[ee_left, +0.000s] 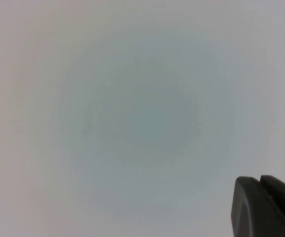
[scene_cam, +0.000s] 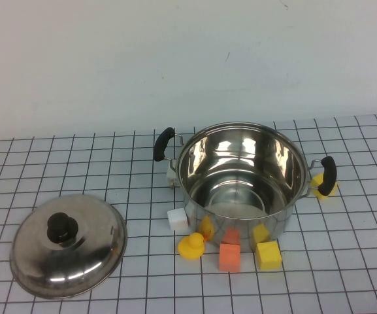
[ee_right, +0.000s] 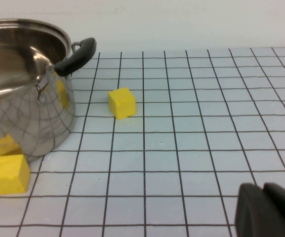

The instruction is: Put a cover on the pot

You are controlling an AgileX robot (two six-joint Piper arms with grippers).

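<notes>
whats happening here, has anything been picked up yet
Nothing is being handled yet. The pot stands open on the gridded table, and its lid lies flat to its left, untouched. Small blocks and a yellow duck sit around the pot. The left pincer is shut, facing blank surface; the right pincer hovers by the pot.

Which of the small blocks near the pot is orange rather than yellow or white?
The orange block in front of the pot, between the yellow duck and a yellow block.

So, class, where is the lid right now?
In the high view the lid lies knob-up on the table's near left, apart from the open pot to its right.
</notes>
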